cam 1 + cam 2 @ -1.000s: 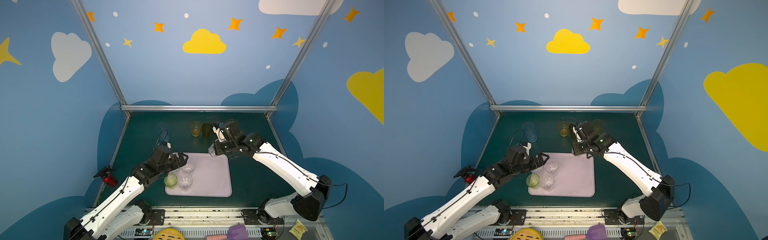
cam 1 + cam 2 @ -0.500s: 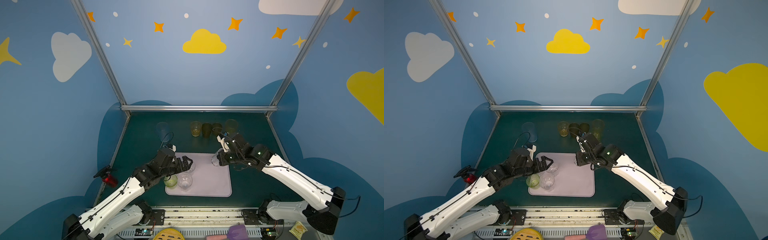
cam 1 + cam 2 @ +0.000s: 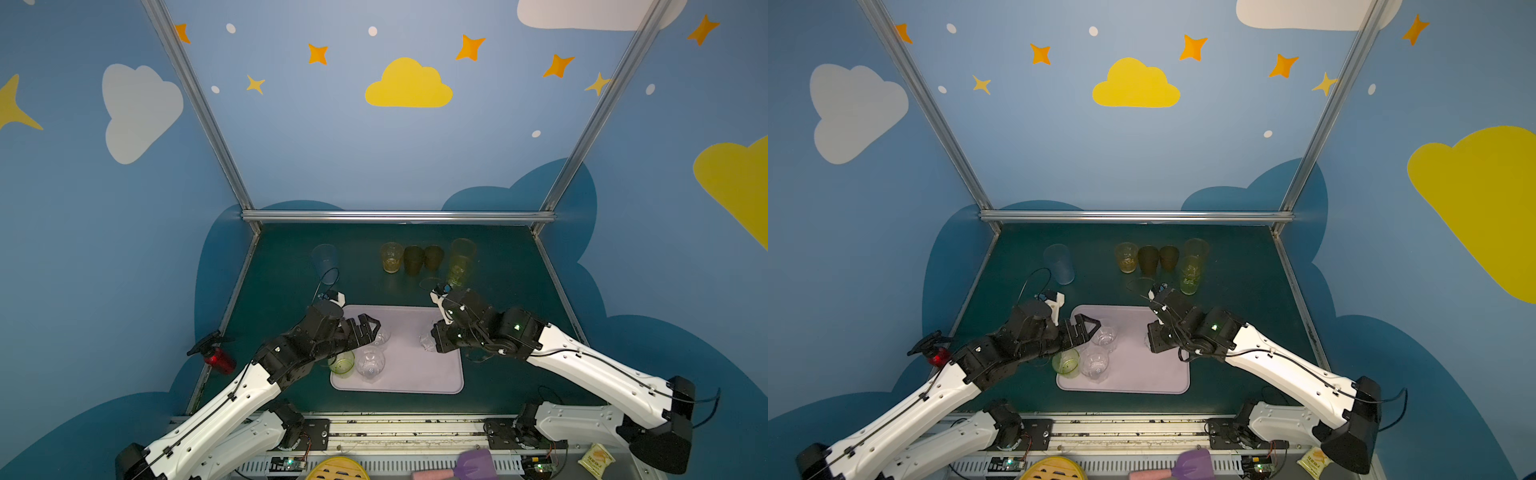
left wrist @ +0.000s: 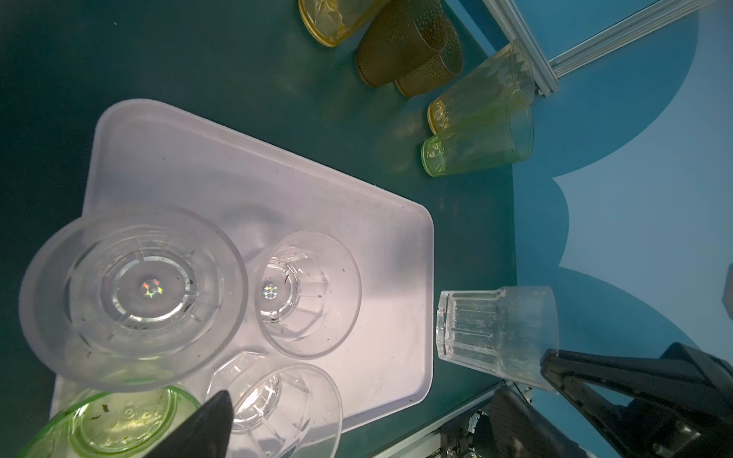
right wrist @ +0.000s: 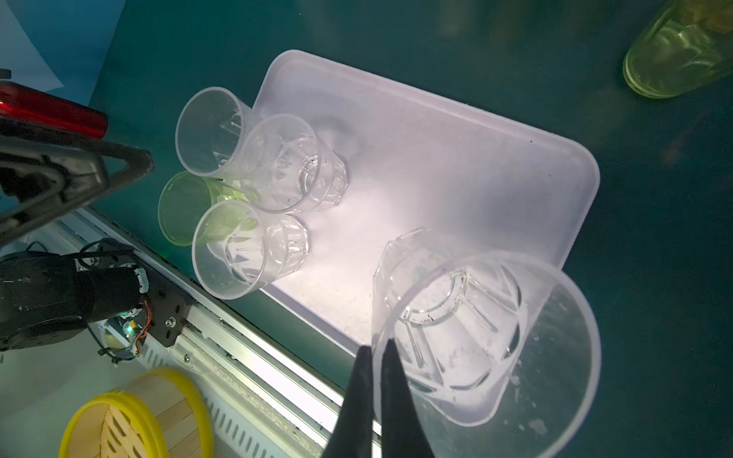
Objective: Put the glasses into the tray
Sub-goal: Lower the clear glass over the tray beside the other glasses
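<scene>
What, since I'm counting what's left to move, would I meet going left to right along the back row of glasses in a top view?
Tall blue glass → short yellow glass → left brown glass → right brown glass → tall amber glass. A tall yellow-green glass overlaps the amber one, so its place is unclear.

A robot test booth: cloud-painted blue walls (image 3: pixel 374 166), aluminium posts (image 3: pixel 196 104), two white arms (image 3: pixel 232 399) bolted to a rail (image 3: pixel 407 427) along the green bench's (image 3: pixel 282 266) front edge.
</scene>
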`<state>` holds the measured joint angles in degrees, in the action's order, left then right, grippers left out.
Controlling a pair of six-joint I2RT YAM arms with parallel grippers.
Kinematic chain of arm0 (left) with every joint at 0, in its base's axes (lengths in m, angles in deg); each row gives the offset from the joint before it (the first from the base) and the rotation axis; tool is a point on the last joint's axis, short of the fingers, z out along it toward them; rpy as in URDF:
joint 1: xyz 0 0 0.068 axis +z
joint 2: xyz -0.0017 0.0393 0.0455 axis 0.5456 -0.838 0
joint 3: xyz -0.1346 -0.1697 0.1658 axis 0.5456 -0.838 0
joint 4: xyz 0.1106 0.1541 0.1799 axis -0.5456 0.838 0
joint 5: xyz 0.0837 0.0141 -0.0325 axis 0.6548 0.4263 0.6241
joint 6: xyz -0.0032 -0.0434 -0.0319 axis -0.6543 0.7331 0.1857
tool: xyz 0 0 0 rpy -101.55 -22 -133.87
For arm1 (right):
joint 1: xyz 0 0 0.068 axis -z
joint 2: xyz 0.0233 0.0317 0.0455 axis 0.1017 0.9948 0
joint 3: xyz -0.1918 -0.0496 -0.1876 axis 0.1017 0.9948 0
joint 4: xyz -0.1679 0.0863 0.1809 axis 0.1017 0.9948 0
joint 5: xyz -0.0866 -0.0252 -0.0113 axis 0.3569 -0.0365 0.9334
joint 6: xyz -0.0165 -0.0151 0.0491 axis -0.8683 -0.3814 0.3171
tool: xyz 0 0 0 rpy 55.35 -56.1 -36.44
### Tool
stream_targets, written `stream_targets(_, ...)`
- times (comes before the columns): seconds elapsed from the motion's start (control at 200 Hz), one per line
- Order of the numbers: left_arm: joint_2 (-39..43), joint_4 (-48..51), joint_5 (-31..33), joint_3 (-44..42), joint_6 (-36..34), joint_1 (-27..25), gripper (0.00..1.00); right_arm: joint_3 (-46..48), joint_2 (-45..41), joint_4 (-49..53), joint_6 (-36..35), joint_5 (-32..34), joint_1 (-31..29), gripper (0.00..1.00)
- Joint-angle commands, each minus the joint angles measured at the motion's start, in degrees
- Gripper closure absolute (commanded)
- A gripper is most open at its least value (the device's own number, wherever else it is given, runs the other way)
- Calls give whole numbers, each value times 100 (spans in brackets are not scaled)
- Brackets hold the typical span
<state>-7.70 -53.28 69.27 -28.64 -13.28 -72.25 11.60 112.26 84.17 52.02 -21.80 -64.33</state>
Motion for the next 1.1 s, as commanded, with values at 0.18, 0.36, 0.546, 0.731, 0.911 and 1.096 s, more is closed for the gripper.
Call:
stream_targets(0.18,349,235,257,-176,109,-15,0,38,62,-348,314,320,-437,100)
stream_targets(0.36,379,307,259,-180,75,-11,0,44,282,-471,463,375,-697,100)
stream_targets(0.546,446,337,276,-218,79,-16,0,43,549,-598,606,313,-867,100)
stream_targets(0.731,539,303,327,-288,84,-12,0,87,789,-729,788,238,-1031,100)
stream_targets(0.911,521,311,338,-306,75,-24,0,92,1044,-838,906,156,-1163,100)
stream_targets(1.096,517,320,356,-307,62,-14,0,69,1246,-952,986,46,-1255,100)
